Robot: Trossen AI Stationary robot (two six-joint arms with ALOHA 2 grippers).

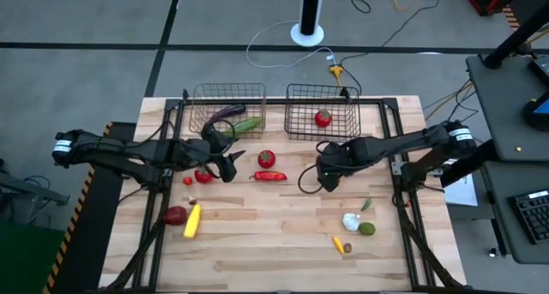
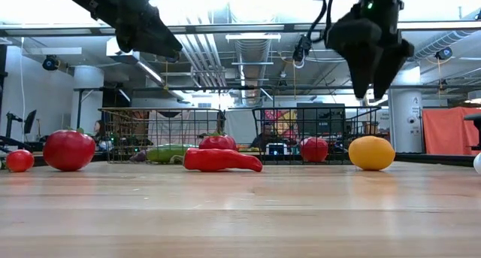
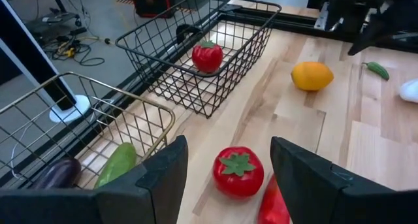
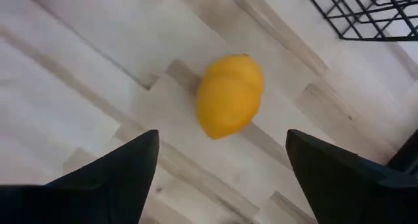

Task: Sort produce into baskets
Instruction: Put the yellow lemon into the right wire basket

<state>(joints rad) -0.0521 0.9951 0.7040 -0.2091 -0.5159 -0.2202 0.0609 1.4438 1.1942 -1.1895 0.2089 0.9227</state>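
My left gripper (image 1: 230,164) hangs open above the table's left middle. A red tomato (image 3: 238,170) and a red pepper (image 1: 269,176) lie on the wood just ahead of its fingers, untouched. My right gripper (image 2: 373,81) points down, open, above an orange fruit (image 4: 230,95) that rests on the table, with a clear gap between them. The copper basket (image 1: 227,110) at the far left holds an eggplant (image 3: 57,173) and a green cucumber (image 3: 117,164). The dark basket (image 1: 322,114) at the far right holds a red tomato (image 3: 207,56).
Another tomato (image 1: 203,176), a small red piece (image 1: 188,181), a dark red piece (image 1: 175,214) and yellow corn (image 1: 192,220) lie near left. White garlic (image 1: 351,220), green pieces (image 1: 367,229) and a small orange piece (image 1: 339,244) lie near right. Bare wood spans the near middle.
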